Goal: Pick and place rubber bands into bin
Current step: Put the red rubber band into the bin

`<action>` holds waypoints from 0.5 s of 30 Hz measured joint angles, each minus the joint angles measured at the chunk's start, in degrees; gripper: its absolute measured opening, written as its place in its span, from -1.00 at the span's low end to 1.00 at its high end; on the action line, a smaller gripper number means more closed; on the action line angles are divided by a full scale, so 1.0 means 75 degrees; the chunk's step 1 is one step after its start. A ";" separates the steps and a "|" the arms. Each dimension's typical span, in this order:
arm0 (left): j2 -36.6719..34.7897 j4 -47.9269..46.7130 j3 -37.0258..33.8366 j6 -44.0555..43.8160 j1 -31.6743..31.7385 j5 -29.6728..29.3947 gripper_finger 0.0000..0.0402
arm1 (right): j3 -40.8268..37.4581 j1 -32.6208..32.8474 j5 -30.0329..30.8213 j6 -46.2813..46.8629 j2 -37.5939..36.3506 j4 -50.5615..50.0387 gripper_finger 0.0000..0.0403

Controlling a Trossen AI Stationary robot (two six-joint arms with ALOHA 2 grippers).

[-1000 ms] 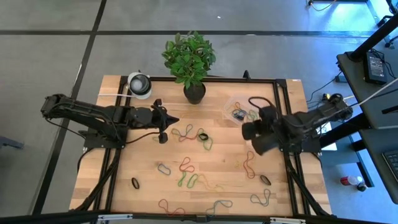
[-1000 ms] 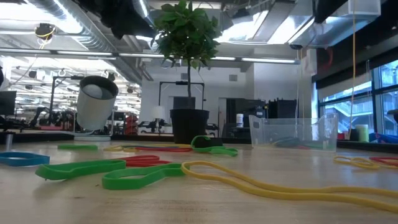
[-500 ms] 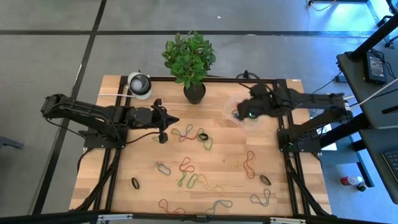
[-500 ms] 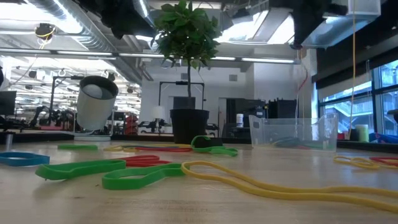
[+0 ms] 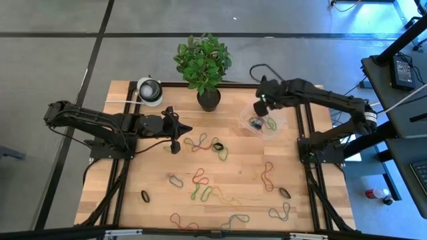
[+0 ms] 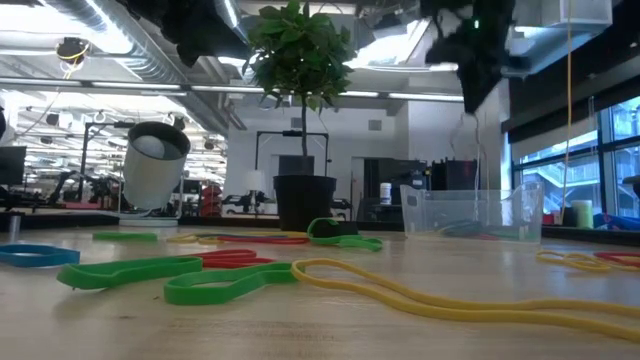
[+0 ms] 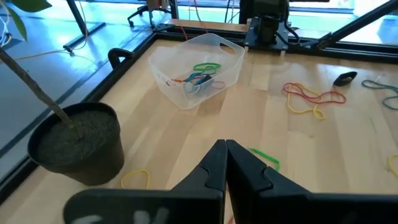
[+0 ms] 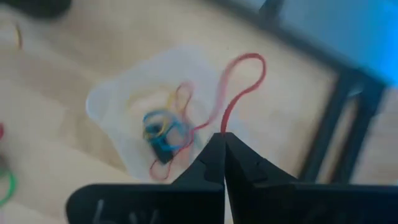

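My right gripper (image 5: 261,107) hangs shut over the bin (image 5: 262,123), a clear shallow container at the table's far right. A red rubber band (image 8: 263,70) reaches out past its fingertips (image 8: 222,138). In the bin (image 8: 118,106) lie several bands in blue, yellow and red. Many more rubber bands (image 5: 202,143) in red, green, yellow and black lie scattered flat on the wooden table. My left gripper (image 5: 189,129) is shut and empty, held above the table left of the middle, pointing toward the bin (image 7: 199,65). My right gripper pinches the red rubber band by one end (image 8: 224,122) between its two shut fingertips. The fingers slant steeply down from above. The band hangs as a slack loop below them, over the bin and clear of the table.
A black plant pot (image 5: 209,99) with a leafy plant stands at the far edge, left of the bin. A round white-and-grey object (image 5: 150,90) sits at the far left corner. Black frame rails (image 5: 301,127) run along the table's sides.
My right gripper has swung from above the table's right middle toward the far edge, coming over the bin, and has rolled at the wrist on the way. It has stayed shut, with the red band hanging from it. My left gripper has kept still.
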 joint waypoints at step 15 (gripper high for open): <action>0.0000 -0.0003 0.0000 -0.0192 0.0000 0.0006 -0.99 | -0.3021 0.0017 -0.1109 0.0998 0.0003 0.1698 -0.86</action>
